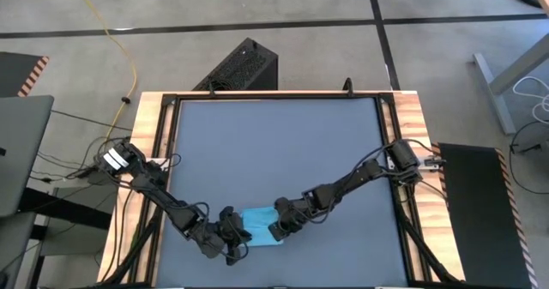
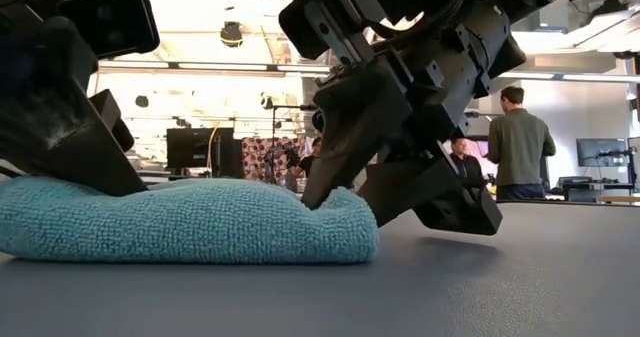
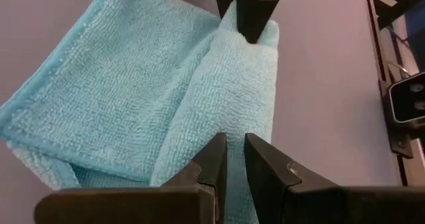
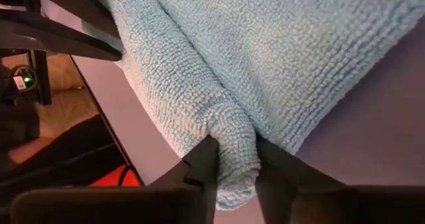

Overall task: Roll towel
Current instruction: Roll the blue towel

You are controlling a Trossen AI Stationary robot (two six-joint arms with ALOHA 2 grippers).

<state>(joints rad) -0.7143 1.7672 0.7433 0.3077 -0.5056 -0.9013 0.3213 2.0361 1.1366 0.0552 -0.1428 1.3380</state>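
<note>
The light blue towel point(image 1: 259, 224) lies near the table's near edge. One part is rolled into a thick roll point(image 3: 232, 84) and the rest lies flat point(image 3: 119, 84) beside it. My left gripper point(image 3: 236, 156) stands over the roll's left end, its fingers nearly together. My right gripper point(image 4: 232, 151) is at the roll's right end, closed on it. In the low view the towel point(image 2: 200, 222) sits on the tabletop with one gripper at each end. My left gripper rests its fingertips point(image 3: 219, 151) on top of the roll at its left end point(image 3: 199, 137), slanting down from the table's left. Whether any cloth sits in the narrow gap I cannot tell. My right gripper pinches the roll's right end point(image 4: 234, 127) between its two fingers, slanting down from the right. The fingers lie across the roll, which narrows between them. The roll stays on the table.
The dark tabletop point(image 1: 274, 152) stretches free toward the far edge, inside a wooden frame point(image 1: 154, 117). A black box point(image 1: 244, 66) stands on the floor beyond the far edge. People point(image 2: 518, 142) stand in the room behind the table.
</note>
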